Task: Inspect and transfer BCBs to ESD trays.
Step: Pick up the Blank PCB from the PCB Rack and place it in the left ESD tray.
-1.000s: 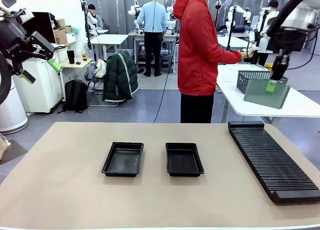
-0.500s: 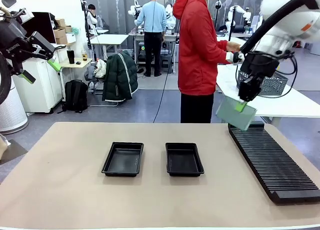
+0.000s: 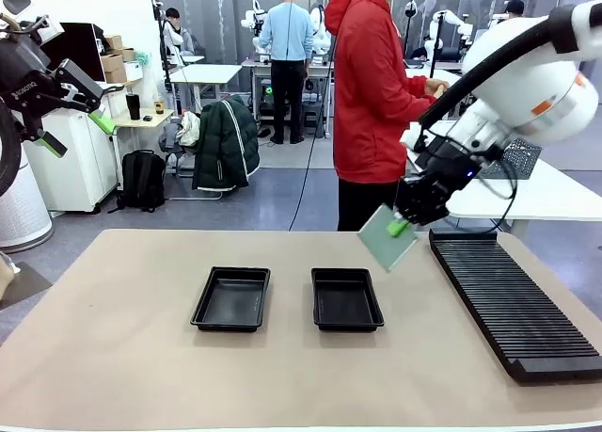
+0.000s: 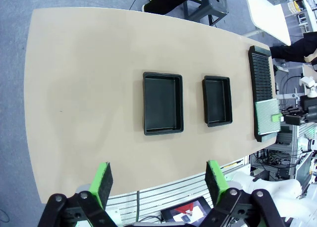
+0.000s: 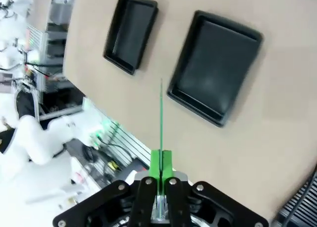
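A thin green BCB (image 3: pixel 386 238) hangs tilted above the table, between the right ESD tray (image 3: pixel 346 300) and the black slotted rack (image 3: pixel 513 300). My right gripper (image 3: pixel 399 228) is shut on its upper edge. In the right wrist view the BCB (image 5: pixel 161 113) shows edge-on, rising from the shut right gripper (image 5: pixel 160 172), with both trays (image 5: pixel 215 66) (image 5: pixel 130 33) below it, nothing in them. The left ESD tray (image 3: pixel 231 298) also holds nothing. My left gripper (image 4: pixel 158 182) stands open high over the table's left side, looking down on the trays (image 4: pixel 163 103) (image 4: pixel 217 101) and the BCB (image 4: pixel 267 116).
A person in a red jacket (image 3: pixel 376 93) stands at the far edge, turned toward a white side table with a grey wire basket (image 3: pixel 522 154). The long rack (image 4: pixel 260 83) runs along the table's right side. Bare tabletop surrounds the trays.
My right arm has carried the BCB down and leftward, from over the wire basket to just left of the rack's far end. The left arm has not moved.
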`<state>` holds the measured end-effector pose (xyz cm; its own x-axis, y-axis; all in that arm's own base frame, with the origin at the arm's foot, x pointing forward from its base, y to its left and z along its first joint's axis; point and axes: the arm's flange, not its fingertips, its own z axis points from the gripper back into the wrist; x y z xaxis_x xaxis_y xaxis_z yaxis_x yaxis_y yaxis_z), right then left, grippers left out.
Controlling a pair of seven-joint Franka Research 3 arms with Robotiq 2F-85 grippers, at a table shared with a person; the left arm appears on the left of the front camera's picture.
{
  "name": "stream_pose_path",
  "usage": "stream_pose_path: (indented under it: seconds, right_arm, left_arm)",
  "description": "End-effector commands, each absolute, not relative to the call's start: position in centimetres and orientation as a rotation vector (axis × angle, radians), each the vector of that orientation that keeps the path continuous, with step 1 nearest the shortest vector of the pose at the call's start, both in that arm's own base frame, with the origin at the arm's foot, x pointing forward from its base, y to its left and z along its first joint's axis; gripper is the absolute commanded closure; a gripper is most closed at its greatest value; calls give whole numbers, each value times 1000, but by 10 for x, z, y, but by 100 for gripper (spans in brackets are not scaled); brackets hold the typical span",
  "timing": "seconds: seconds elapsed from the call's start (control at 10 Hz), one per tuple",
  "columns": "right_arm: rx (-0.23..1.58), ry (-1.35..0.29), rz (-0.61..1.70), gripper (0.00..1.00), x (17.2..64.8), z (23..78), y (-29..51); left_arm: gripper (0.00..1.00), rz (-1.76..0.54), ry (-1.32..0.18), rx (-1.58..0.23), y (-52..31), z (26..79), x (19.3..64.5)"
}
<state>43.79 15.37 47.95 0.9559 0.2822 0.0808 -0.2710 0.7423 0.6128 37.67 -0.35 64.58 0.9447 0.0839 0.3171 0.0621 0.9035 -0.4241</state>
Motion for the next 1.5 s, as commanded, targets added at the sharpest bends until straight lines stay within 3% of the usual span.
stream_pose_path:
  seconds: [0.0,0.7,1.4]
  right_arm:
    - [785,-29,197,98,435,448,179]
    - [1003,-136,11,98,427,384,286]
    - [988,-192,0,98,438,341,380]
  left_arm:
    - [0,15,-347,-449,-2,643,377]
    - [0,15,-347,-449,-2,643,377]
    - [0,15,-347,-449,-2,643,377]
